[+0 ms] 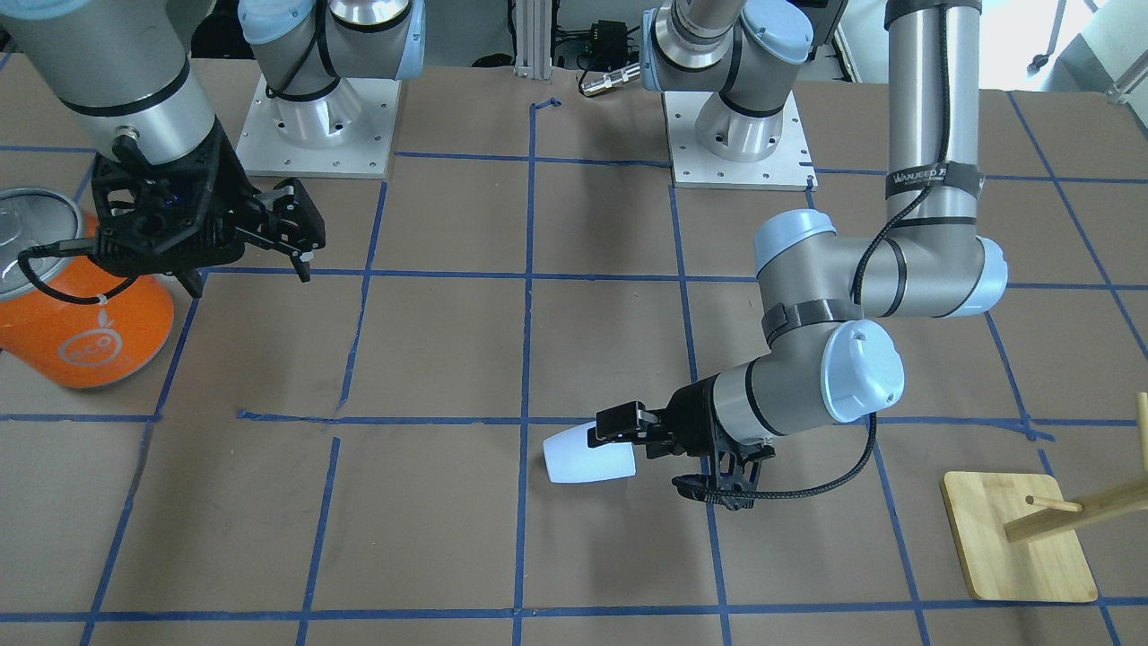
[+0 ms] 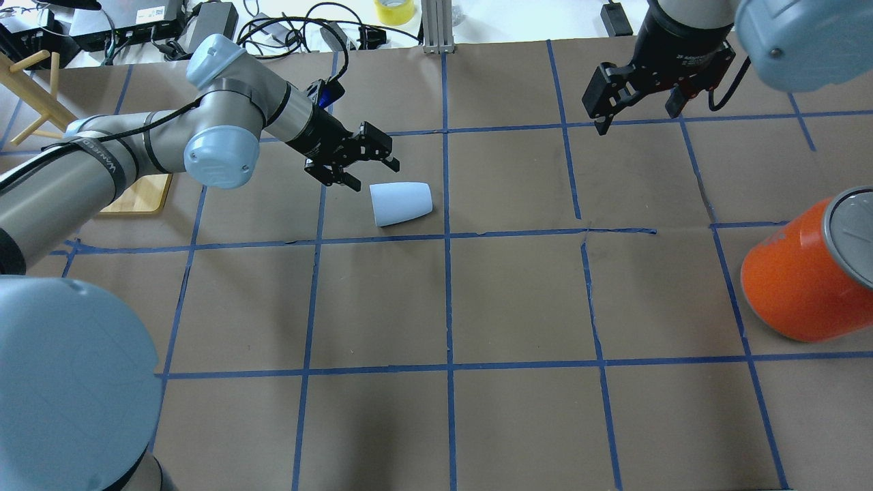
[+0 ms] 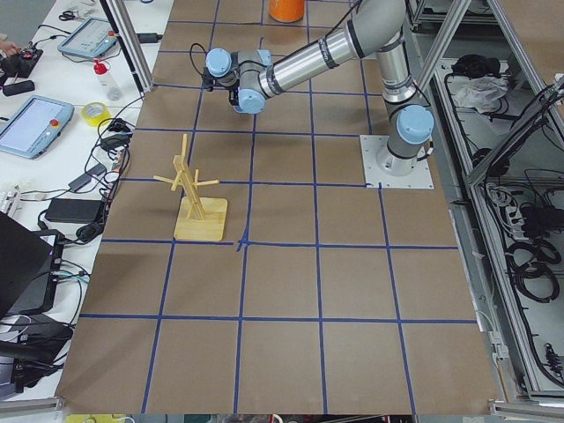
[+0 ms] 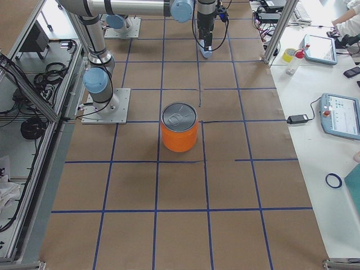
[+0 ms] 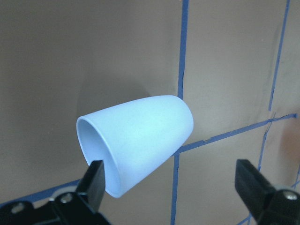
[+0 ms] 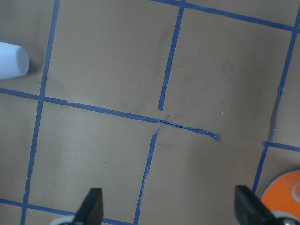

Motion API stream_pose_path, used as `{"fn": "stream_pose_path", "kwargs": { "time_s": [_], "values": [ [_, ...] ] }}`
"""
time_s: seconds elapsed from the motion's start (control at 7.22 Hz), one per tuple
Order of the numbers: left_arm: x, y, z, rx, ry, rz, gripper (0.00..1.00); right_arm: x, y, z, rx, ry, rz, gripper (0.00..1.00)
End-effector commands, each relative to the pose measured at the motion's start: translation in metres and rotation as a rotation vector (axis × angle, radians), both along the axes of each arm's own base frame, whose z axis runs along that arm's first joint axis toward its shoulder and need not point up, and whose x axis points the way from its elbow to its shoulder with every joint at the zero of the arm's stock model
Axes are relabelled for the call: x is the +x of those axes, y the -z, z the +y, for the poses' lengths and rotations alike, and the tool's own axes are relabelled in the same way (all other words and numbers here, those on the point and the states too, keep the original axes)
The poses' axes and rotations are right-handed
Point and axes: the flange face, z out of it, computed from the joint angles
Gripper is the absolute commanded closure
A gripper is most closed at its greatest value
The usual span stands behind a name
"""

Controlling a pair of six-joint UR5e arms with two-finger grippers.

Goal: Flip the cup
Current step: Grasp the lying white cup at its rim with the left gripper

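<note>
The cup [image 2: 401,203] is a small pale blue-white tumbler lying on its side on the brown table. Its mouth points toward my left gripper. It also shows in the front view [image 1: 587,458], the left wrist view [image 5: 140,136] and at the left edge of the right wrist view [image 6: 11,60]. My left gripper [image 2: 372,170] is open and low, just in front of the cup's mouth. In the left wrist view [image 5: 171,178] one finger [image 5: 96,176] sits by the rim. My right gripper [image 2: 634,116] is open and empty, held above the table far from the cup.
A big orange can [image 2: 798,279] with a silver lid [image 1: 81,323] stands near my right arm. A wooden peg stand [image 1: 1013,538] on a square base stands beyond my left arm. Blue tape lines grid the table.
</note>
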Motion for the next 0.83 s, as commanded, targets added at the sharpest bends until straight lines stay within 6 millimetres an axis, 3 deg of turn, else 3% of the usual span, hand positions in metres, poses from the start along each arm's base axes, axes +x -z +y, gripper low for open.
{"fn": "stream_pose_path", "kwargs": {
  "time_s": [0.0, 0.42, 0.55, 0.69],
  "values": [
    [0.010, 0.020, -0.002, 0.040, -0.025, 0.013, 0.00, -0.003, -0.007, 0.005, -0.010, 0.129, -0.007, 0.00],
    [-0.004, 0.030, 0.004, 0.064, -0.036, 0.181, 0.33, -0.001, -0.032, 0.030, -0.044, 0.260, -0.015, 0.00],
    [-0.007, 0.030, 0.003, 0.071, -0.051, 0.243, 0.54, -0.001, -0.031, 0.030, -0.041, 0.262, -0.014, 0.00],
    [-0.007, 0.030, 0.004, 0.083, -0.063, 0.248, 0.89, -0.002, -0.028, 0.033, -0.022, 0.263, -0.011, 0.00]
  ]
}}
